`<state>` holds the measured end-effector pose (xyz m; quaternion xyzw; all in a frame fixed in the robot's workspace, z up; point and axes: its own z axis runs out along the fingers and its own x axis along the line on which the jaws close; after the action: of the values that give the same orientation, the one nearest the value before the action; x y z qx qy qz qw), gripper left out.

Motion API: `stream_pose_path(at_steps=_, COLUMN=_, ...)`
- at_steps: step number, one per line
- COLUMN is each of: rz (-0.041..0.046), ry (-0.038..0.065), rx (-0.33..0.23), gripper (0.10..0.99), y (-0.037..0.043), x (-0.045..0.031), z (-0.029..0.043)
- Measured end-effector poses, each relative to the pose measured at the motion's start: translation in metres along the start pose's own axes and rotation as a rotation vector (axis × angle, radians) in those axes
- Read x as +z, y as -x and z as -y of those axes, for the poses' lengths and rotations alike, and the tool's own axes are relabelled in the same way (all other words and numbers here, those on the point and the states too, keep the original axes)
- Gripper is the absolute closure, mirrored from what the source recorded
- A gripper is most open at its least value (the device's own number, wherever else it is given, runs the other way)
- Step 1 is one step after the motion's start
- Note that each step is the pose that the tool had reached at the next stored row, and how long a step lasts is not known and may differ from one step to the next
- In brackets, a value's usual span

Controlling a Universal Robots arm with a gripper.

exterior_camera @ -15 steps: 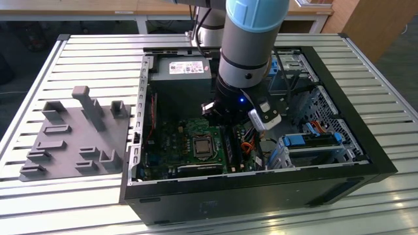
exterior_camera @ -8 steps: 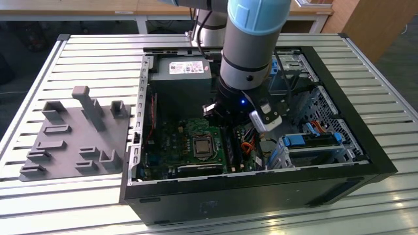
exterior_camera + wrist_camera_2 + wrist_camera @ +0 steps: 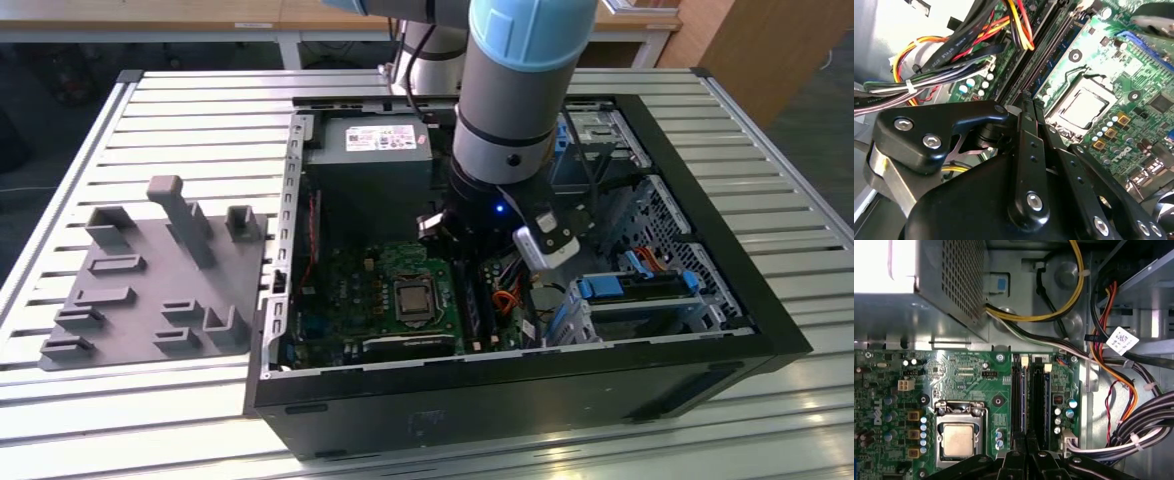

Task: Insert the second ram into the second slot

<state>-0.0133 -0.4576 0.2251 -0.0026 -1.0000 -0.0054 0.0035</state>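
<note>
Slatted metal table carrying an open case and grey holder. Gripper, fingers pressed together, stands over the ram in the motherboard slots.

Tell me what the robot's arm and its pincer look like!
In the exterior view the arm is a thick round silver-grey tube with a light blue cap at its joint, a small blue light glowing lower down, and a white block with dark marks near the wrist. In the second wrist view the pincer is made of shiny black bars joined by round silver screws.
</note>
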Motion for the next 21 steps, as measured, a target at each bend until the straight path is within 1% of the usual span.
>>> stream_pose_path(at_steps=1, rz=0.0000, ry=-0.003, rx=0.000, gripper=0.961, y=0.0000, x=0.0000, z=0.0000)
stream_pose_path(at_steps=3, rz=-0.0002, ry=-0.005, rx=0.000, gripper=0.961, y=0.0000, x=0.0001, z=0.0001)
stream_pose_path(at_steps=14, rz=-0.0003, ry=-0.004, rx=0.000, gripper=0.961, y=0.0000, x=0.0025, z=0.0001)
stream_pose_path(at_steps=21, rz=-0.0003, ry=-0.004, rx=0.005, gripper=0.961, y=0.0000, x=0.0023, z=0.0001)
